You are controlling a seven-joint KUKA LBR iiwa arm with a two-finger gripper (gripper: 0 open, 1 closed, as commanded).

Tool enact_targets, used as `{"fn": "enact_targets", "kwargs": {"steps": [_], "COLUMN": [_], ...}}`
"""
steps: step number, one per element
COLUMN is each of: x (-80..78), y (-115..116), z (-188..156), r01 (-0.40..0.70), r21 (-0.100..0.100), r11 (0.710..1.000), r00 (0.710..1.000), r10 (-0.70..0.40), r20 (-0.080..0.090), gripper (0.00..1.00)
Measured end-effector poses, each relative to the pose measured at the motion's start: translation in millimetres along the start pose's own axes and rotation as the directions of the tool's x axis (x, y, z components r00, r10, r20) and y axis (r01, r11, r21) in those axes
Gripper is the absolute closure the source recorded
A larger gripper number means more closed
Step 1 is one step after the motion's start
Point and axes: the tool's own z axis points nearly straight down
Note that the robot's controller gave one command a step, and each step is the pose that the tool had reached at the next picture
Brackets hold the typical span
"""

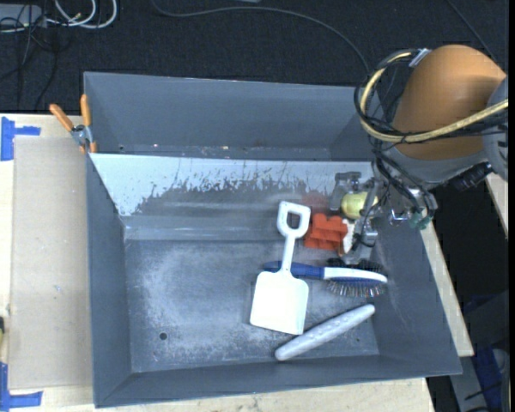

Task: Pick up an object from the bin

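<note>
Grey bin (189, 316): tool (359, 235) overlaps red block (324, 230).

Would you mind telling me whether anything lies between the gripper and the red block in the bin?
A yellow-green object and a white one do; the gripper hangs just off the right edge of the red block. The white shovel borders its left side with its handle; the blue-handled brush lies just in front.

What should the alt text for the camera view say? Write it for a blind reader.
The arm's gripper hangs at the right of a grey metal bin, beside a red block. Nearby lie a white toy shovel, a blue-handled brush and a grey rod.
</note>
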Motion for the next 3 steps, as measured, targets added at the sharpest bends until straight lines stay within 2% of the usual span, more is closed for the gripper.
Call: {"fn": "enact_targets", "kwargs": {"steps": [1, 2, 3], "x": [-1.0, 10.7, 48.7], "y": [0, -22, -66], "z": [-5, 54, 80], "r01": [0.001, 0.081, 0.093], "r21": [0.001, 0.001, 0.001], "r11": [1.0, 0.997, 0.996], "r00": [1.0, 0.997, 0.996], "r10": [-0.001, -0.081, -0.093], "r20": [0.007, 0.008, 0.003], "gripper": [0.0, 0.0, 0.0]}}
